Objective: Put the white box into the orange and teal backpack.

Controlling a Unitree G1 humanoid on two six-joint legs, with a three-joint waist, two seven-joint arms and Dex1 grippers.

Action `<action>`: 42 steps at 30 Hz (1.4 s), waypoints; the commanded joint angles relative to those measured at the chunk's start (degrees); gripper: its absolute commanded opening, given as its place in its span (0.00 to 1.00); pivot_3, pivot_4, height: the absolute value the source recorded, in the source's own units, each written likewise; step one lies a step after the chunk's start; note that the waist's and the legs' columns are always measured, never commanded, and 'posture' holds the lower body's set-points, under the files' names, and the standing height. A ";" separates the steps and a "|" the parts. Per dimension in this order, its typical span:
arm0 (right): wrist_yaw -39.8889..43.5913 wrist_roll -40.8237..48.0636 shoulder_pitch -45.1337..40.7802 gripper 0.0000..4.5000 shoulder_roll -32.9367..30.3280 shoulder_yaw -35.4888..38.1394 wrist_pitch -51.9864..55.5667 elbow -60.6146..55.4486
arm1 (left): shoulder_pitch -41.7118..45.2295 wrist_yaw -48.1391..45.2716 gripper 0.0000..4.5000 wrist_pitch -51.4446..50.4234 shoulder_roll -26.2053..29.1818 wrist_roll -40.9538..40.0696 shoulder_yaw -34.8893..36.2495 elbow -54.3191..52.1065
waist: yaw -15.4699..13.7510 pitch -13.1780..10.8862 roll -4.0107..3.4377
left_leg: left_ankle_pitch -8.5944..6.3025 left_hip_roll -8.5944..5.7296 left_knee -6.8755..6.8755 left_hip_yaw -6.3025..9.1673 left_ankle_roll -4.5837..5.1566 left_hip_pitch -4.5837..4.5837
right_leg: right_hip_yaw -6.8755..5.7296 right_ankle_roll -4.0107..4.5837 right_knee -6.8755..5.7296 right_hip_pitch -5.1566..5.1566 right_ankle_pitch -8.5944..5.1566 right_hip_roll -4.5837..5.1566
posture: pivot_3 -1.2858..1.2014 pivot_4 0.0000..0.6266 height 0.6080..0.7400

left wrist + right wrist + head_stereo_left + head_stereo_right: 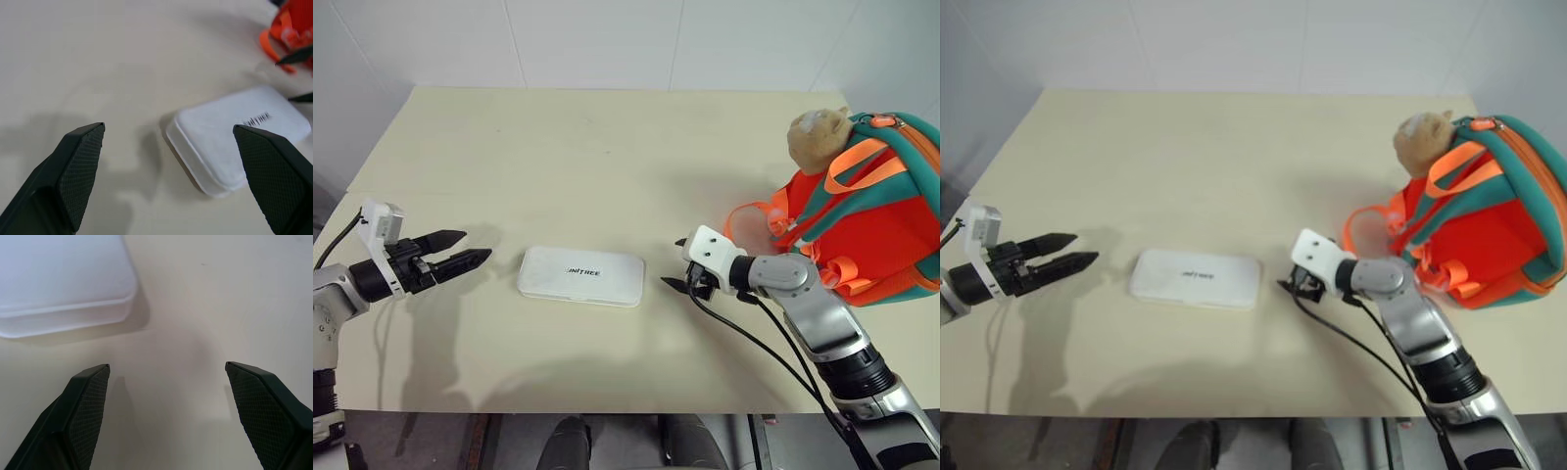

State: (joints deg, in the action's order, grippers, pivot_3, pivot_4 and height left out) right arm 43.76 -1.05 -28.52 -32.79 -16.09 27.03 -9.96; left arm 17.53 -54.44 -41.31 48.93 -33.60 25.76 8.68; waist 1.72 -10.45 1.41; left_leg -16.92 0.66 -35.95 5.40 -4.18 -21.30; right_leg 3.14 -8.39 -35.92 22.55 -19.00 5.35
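1. Surface (607,147): pale beige, carrying all task items, bare across the far half.
2. Orange and teal backpack (876,211): at the surface's right edge, propped up, back panel and orange straps facing the middle. Tan plush toy (818,137) sitting at its top. Can't tell if the zipper is open; no opening visible from here.
3. White box (580,276): lying flat near the front-centre of the surface, long side running left to right, dark lettering up. Well apart from the backpack, touching neither hand.
4. Left hand (462,250): hovering just beside the box's left short end, pointing at it, roughly level. Fingers (78,166) spread wide, holding nothing.
5. Right hand (680,264): near the box's right short end, between box and backpack, angled down toward the surface. Fingers (85,404) spread wide too, empty; box corner just ahead of them in the right wrist view.
6. Step in hand, as a judgement: pre-grasp, box not yet picked up, nothing in the bag. Task essentially at its start.
7. Next move needs: closing on the box, likely one hand at each short end since it's thin and flat against the surface; getting under an edge looks like the hard part. Then lift, carry right, find or open the backpack's mouth before insertion.
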 commanded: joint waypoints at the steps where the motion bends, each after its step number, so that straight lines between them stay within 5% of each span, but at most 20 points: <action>1: -0.80 -1.06 -0.99 1.00 0.99 -0.44 -2.10 -0.08 | 3.05 2.72 0.99 0.95 -1.60 -0.12 0.65 4.65 | 0.01 0.00 0.00 | 0.03 0.00 0.01 -0.01 -0.06 0.00 | 0.00 0.00 -0.03 0.00 0.00 0.00 | 0.52 0.24 1.00; 20: -0.82 -2.74 -1.93 1.00 5.22 -2.26 -5.05 2.82 | 15.85 -6.00 0.99 -7.42 -4.75 2.03 -12.31 25.93 | -0.10 0.02 0.03 | 0.11 -0.03 -0.11 0.00 -0.19 0.00 | -0.05 -0.01 -0.11 -0.02 0.01 0.00 | 0.52 0.24 1.00; 42: -1.29 -3.93 -1.94 1.00 6.58 -2.25 -5.73 2.82 | 21.64 -16.13 0.99 -8.43 -8.38 9.25 -24.98 30.74 | -0.14 0.03 0.03 | 0.12 -0.06 -0.14 -0.02 -0.20 0.06 | -0.04 -0.02 -0.15 -0.09 0.01 0.02 | 0.52 0.24 1.00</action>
State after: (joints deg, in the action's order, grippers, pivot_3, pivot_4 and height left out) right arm 42.94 -4.79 -29.80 -26.65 -18.41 22.51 -6.19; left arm 40.31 -69.86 -49.09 42.15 -26.31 4.03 38.38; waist 1.57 -10.43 1.44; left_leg -16.81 0.59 -36.09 5.39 -4.38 -21.24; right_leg 3.10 -8.41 -36.06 22.46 -18.99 5.37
